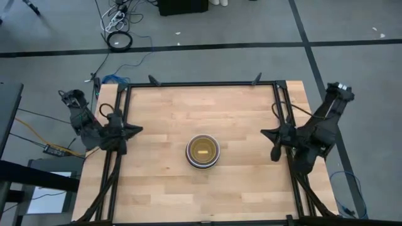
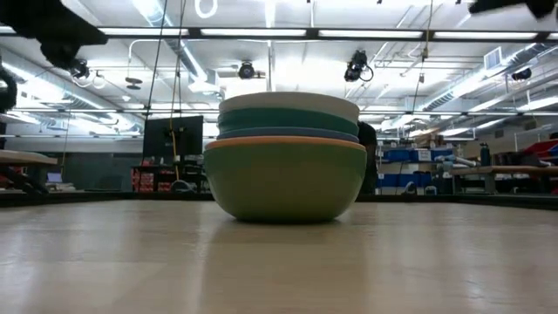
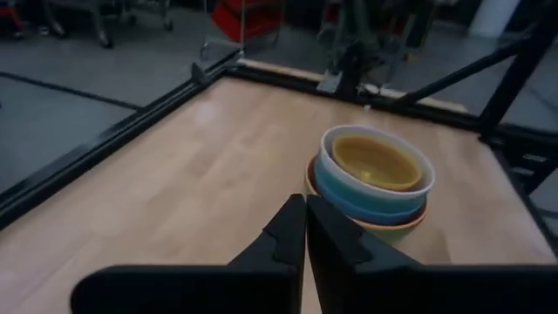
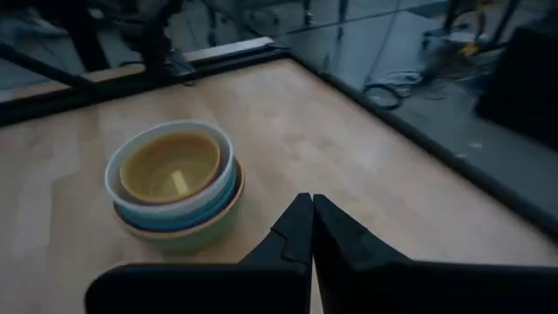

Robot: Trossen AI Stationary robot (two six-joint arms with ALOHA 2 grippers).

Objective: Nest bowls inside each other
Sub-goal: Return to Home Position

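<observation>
The bowls [image 1: 202, 151] stand nested in one stack at the middle of the table. The low view shows the stack [image 2: 286, 157] resting on the green outer bowl's base, with orange, blue, teal and white rims above it. A yellow bowl [image 3: 377, 161] shows inside the white one [image 4: 171, 166]. My left gripper [image 1: 139, 130] is shut at the table's left edge, its fingertips [image 3: 305, 202] pointing toward the stack from well short of it. My right gripper [image 1: 264, 132] is shut at the right edge, likewise well clear of the stack [image 4: 311, 202].
A black frame rail [image 1: 201, 83] runs along the table's far edge and down both sides. Bare wooden tabletop [image 1: 163, 182] surrounds the stack on all sides. Cables [image 1: 118, 39] lie on the floor beyond the far edge.
</observation>
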